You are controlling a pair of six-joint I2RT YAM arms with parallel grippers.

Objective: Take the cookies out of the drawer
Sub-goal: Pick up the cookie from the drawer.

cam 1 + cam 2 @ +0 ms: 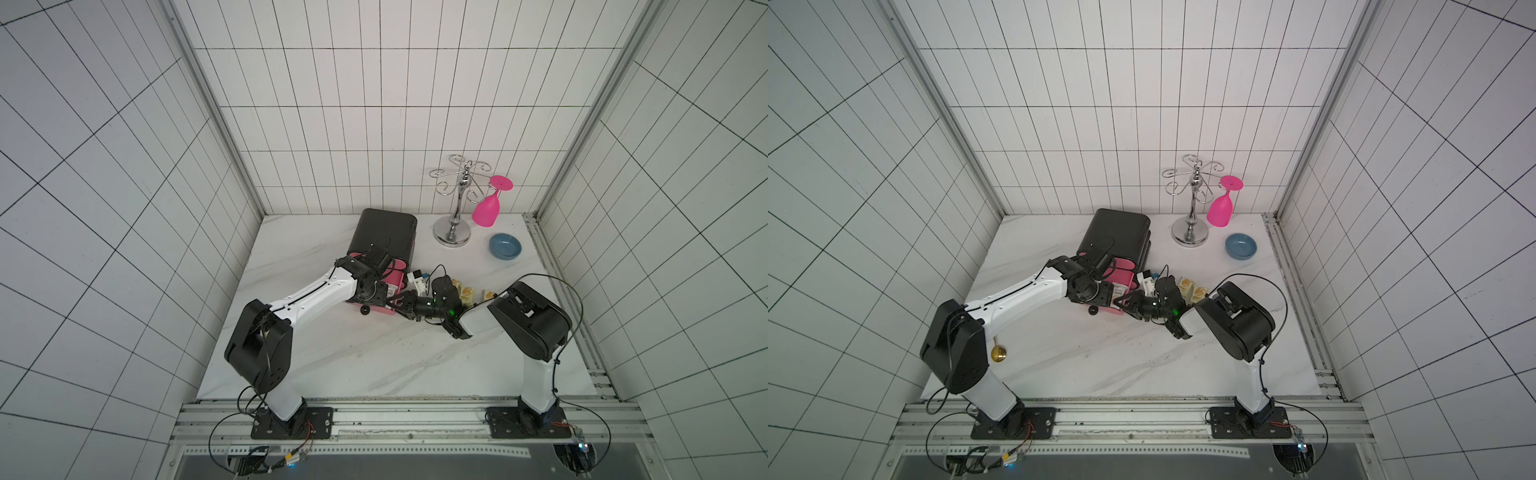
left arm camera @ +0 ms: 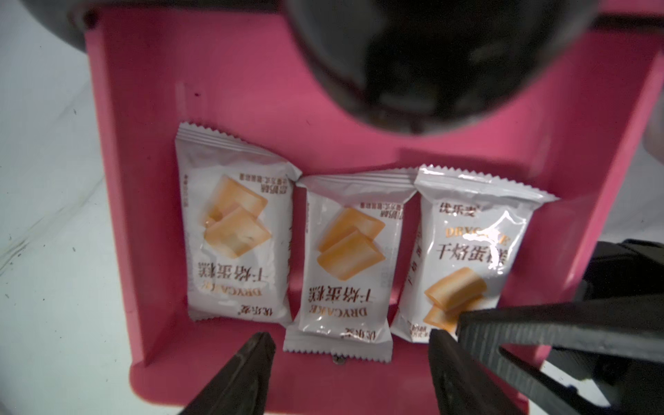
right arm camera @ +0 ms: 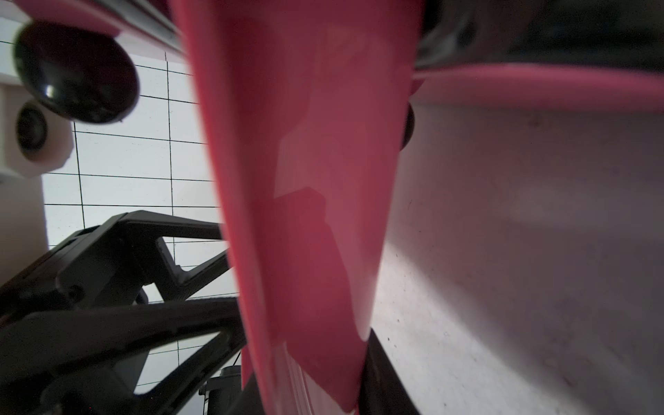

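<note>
Three white cookies packets with orange biscuit pictures lie side by side in the pink drawer: one, the middle one and one. My left gripper is open above the drawer, and its fingertips stand either side of the middle packet's near end. My right gripper is shut on the drawer's side wall; its finger covers a corner of the third packet. More cookies lie on the table right of the drawer.
The drawer sticks out of a black cabinet. Behind stand a chrome rack with a pink glass and a blue bowl. A gold spoon lies near the left arm. A small white device sits beside the drawer.
</note>
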